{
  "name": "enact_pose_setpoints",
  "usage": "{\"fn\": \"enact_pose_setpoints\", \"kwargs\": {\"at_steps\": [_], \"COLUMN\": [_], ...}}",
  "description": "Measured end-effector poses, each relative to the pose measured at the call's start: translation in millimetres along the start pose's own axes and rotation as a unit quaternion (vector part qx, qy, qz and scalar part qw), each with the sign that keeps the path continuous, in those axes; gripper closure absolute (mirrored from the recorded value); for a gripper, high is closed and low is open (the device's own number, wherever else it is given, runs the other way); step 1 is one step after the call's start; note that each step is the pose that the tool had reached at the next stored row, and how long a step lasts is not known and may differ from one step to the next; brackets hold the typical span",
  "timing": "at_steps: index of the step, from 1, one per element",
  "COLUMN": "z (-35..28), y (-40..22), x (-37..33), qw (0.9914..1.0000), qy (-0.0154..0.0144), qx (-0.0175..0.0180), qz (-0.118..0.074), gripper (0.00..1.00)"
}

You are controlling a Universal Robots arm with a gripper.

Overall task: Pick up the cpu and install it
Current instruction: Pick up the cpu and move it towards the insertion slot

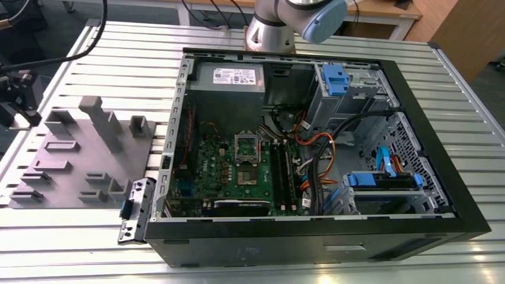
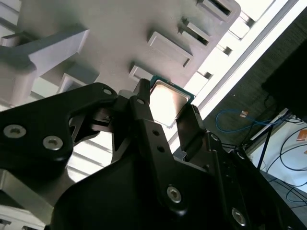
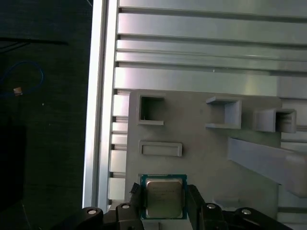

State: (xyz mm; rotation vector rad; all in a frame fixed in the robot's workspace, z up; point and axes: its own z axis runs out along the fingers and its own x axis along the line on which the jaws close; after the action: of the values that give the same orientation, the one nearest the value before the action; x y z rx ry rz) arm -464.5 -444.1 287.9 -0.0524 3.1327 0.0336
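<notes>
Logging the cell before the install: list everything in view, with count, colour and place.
cpu: one, silver top, in the gripper.
tray: one, grey, on the table, exterior view's left.
computer case: one, black, open, beside the tray.
motherboard: one, green, inside the case.
socket: one, silver-framed, on the motherboard.
table: one, silver slats, under everything.
arm: one, silver and blue, behind the case.
gripper: one, black, at the cpu.
</notes>
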Motion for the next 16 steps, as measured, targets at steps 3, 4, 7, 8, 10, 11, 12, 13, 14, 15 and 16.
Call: {"fn": "enact_pose_setpoints", "kwargs": {"at_steps": [3, 4, 7, 8, 10, 11, 12, 13, 14, 15, 16], "z": [-11.8, -16.0, -27.5, -31.2, -39.0, -43.3, -47.0, -50.7, -54.1, -57.6, -61.2], "y": [0.2, 0.3, 0.6, 0.6, 0.8, 0.9, 1.0, 1.1, 1.1, 1.2, 1.3], "x": [-0.2, -0.3, -0.5, -0.6, -0.7, -0.9, -0.9, -1.0, -1.1, -1.2, -1.3], "qw": [1.00000, 1.00000, 1.00000, 1.00000, 1.00000, 1.00000, 1.00000, 1.00000, 1.00000, 1.00000, 1.00000], "qy": [0.0000, 0.0000, 0.0000, 0.0000, 0.0000, 0.0000, 0.0000, 0.0000, 0.0000, 0.0000, 0.0000], "qx": [0.0000, 0.0000, 0.0000, 0.0000, 0.0000, 0.0000, 0.0000, 0.0000, 0.0000, 0.0000, 0.0000], "qz": [0.000, 0.000, 0.000, 0.000, 0.000, 0.000, 0.000, 0.000, 0.000, 0.000, 0.000], "gripper": [0.53, 0.53, 0.53, 0.53, 0.53, 0.53, 0.53, 0.53, 0.53, 0.53, 0.53]}}
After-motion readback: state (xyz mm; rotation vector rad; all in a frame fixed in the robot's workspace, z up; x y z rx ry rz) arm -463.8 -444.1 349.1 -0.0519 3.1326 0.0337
